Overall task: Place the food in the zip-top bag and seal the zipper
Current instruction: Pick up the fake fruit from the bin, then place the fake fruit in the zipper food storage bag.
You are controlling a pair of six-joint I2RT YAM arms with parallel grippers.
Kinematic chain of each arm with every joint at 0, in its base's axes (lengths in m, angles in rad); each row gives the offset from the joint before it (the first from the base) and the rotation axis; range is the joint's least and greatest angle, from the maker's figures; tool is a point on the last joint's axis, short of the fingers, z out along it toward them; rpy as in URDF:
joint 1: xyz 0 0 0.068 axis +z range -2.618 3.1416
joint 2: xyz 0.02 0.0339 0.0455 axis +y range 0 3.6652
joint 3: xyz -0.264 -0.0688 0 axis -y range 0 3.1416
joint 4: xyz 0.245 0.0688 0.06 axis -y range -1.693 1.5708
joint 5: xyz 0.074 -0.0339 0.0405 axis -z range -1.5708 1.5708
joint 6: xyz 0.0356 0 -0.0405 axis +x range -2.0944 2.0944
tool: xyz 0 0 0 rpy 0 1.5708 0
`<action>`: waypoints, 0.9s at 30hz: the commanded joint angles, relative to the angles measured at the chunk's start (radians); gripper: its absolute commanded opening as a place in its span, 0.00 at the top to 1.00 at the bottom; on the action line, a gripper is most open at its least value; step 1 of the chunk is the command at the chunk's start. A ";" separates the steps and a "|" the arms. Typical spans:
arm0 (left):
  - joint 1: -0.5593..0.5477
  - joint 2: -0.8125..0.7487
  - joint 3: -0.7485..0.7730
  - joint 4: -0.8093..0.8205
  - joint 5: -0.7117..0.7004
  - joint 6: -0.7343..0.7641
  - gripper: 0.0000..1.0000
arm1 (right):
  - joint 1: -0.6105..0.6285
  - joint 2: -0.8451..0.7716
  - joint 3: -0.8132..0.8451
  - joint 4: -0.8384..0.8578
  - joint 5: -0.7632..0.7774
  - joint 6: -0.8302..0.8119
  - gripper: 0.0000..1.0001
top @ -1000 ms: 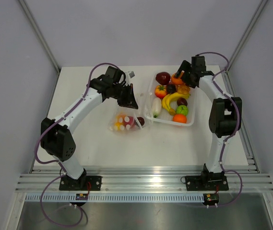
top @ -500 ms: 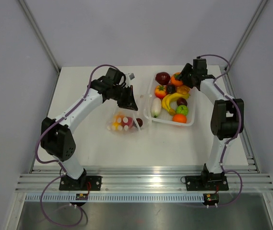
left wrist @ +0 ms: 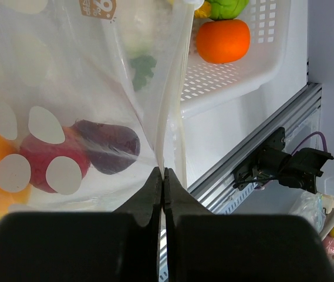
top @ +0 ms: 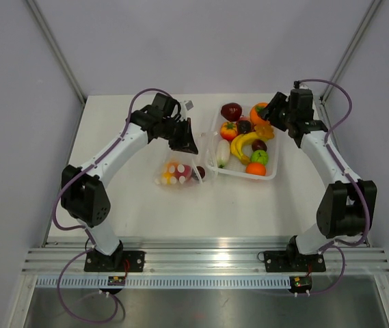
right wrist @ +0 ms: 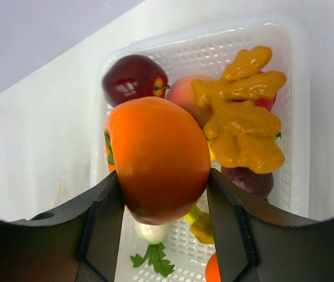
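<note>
From above, the left gripper [top: 184, 142] is seen at the far edge of the zip-top bag [top: 178, 174], which is spread on the surface [top: 132, 205] just beside the left wall of the white tray [top: 273, 172]. Red and orange pieces are seen through the plastic. The right gripper [top: 266, 115] is held over the far end of the tray, and an orange fruit [top: 258, 111] is seen at its jaws. A yellow banana [top: 245, 143] and other pieces are left in the tray. In the left wrist view, the jaws are pressed together with no gap, and the thick rim of the bag is pinched between their tips. The bag's blotched wall is stretched away from the jaws, and a red piece [left wrist: 37, 161] and a dark purple piece [left wrist: 108, 138] are seen inside it, touching each other. In the right wrist view, the orange fruit is clamped squarely between the two jaws, with its sides pressed against both pads, and it is held clear above the tray. Beyond it, a dark red apple [right wrist: 132, 79] and a knobbly yellow piece [right wrist: 243, 117] are seen lying in the tray.
</note>
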 commanded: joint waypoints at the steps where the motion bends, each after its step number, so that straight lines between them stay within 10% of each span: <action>1: 0.004 0.005 0.053 0.014 0.013 0.012 1.00 | 0.023 -0.148 -0.058 0.001 -0.038 -0.024 0.56; 13: 0.004 0.009 0.067 0.019 0.025 0.006 1.00 | 0.400 -0.368 -0.216 -0.055 0.026 0.062 0.56; 27: 0.004 -0.032 0.098 0.014 0.070 0.002 1.00 | 0.575 -0.195 -0.158 -0.028 0.058 0.099 0.52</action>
